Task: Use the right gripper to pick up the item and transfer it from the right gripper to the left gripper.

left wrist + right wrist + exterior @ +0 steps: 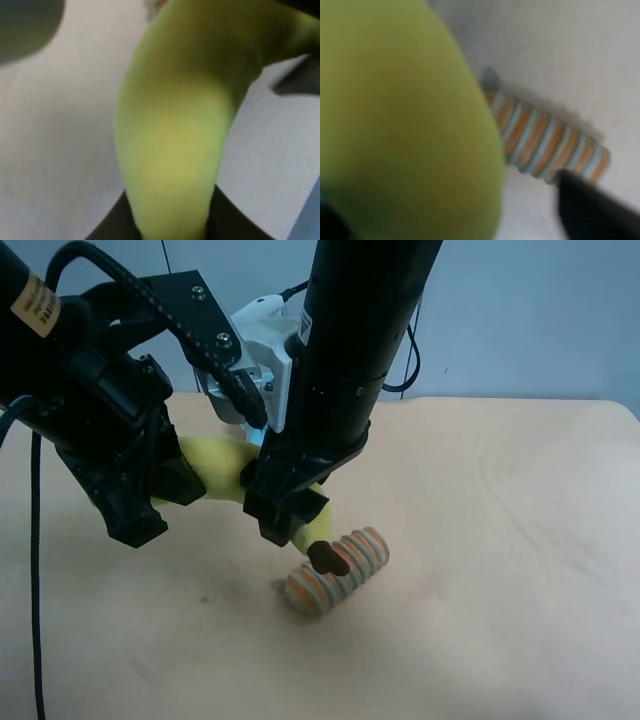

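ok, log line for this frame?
phase: handover | banana: airborne | left end effector: shut on banana | right end effector: around banana, grip unclear

Plush banana point(215, 462) above the table point(500, 540), right gripper point(285, 515) opening around it, left gripper point(160, 505) at its end, striped roll point(362, 552) beneath.

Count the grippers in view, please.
2. The right gripper is opening around the banana near its stem end, above the striped roll; the left gripper is around its other end.
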`<state>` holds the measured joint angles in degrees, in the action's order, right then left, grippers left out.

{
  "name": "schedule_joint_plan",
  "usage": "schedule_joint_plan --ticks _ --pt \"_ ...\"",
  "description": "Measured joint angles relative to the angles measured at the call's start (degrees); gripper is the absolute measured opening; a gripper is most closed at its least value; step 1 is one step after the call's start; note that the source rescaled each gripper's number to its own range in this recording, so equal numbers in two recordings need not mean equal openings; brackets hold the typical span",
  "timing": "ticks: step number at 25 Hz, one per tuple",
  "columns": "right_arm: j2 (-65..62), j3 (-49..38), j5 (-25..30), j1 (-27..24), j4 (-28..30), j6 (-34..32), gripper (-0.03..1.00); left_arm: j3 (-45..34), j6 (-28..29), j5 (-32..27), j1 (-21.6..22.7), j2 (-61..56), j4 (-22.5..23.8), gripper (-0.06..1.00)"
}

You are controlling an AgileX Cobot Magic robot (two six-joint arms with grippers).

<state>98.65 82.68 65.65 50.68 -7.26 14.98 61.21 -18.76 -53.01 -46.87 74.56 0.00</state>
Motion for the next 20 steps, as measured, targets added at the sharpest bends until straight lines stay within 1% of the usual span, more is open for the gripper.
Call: schedule_joint_plan --ticks 1,2,5,9,13,20 --pt "0.0 0.0 0.1 0.0 0.6 -0.1 0.90 0.0 0.0 -0.1 0.0 0.0 0.0 0.00" --pt "0.0 0.0 0.2 0.0 0.7 -0.2 0.93 0.0 0.0 -0.1 0.0 0.0 0.0 0.00" --pt "0.0 0.2 0.9 0.0 0.8 -0.9 0.99 0.0 0.0 -0.1 0.0 0.0 0.0 0.00" --pt "-0.7 1.9 3.5 0.0 2.1 -2.5 1.00 0.0 0.0 -0.1 0.0 0.0 0.0 0.00" --pt "-1.7 2.7 3.9 0.0 3.6 -4.9 1.00 0.0 0.0 -0.1 0.0 0.0 0.0 0.00" --pt "-6.3 2.7 4.2 0.0 4.1 -8.4 1.00 0.0 0.0 -0.2 0.0 0.0 0.0 0.00"
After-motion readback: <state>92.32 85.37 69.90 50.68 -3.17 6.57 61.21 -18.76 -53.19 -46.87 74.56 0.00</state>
